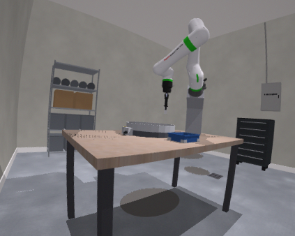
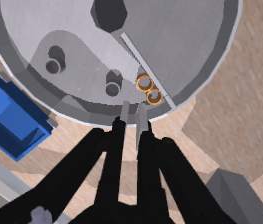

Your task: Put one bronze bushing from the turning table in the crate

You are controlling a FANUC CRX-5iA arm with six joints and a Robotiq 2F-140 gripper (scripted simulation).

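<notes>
The gripper (image 2: 132, 121) hung high above the turning table (image 2: 192, 45), nearly closed and holding nothing, while the two bronze bushings (image 2: 148, 88) stood touching on the disc below, just beyond its fingertips.

2 bronze bushings (image 2: 149, 88) touching, upright, by turntable (image 2: 192, 30) rim.
</notes>
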